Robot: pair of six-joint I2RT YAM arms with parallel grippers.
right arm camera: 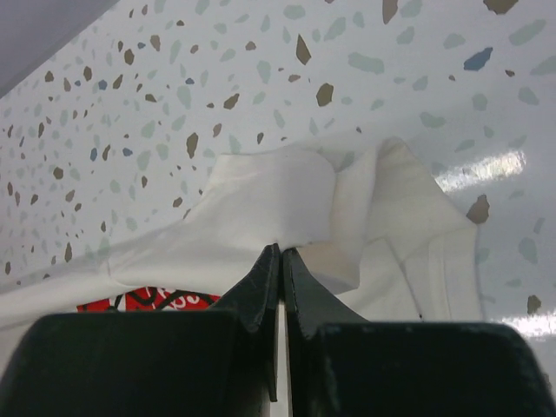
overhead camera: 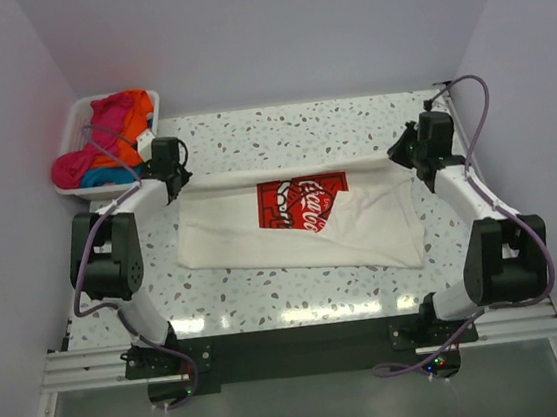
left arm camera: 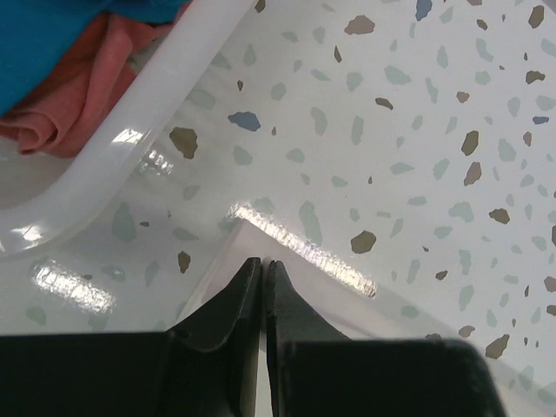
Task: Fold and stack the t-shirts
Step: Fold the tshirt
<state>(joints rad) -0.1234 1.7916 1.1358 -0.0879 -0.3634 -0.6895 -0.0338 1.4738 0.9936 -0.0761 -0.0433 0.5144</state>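
The cream-white t-shirt [overhead camera: 301, 228] with a red logo print [overhead camera: 301, 203] lies spread across the middle of the table. My left gripper [overhead camera: 173, 188] is shut on its far left corner [left arm camera: 304, 300]; its fingers [left arm camera: 239, 300] pinch the cloth edge. My right gripper [overhead camera: 406, 159] is shut on the far right part of the shirt [right arm camera: 287, 195], where the cloth bunches up at the fingertips [right arm camera: 265, 269]. The stretch between the two grippers runs as a straight far edge. Magenta-pink, orange and blue t-shirts [overhead camera: 109, 137] lie piled in the basket.
The white plastic basket [overhead camera: 75, 121] stands at the far left corner of the table, close to my left gripper; its rim [left arm camera: 130, 139] shows in the left wrist view. The speckled tabletop [overhead camera: 289, 127] extends behind the shirt. Walls close in on both sides.
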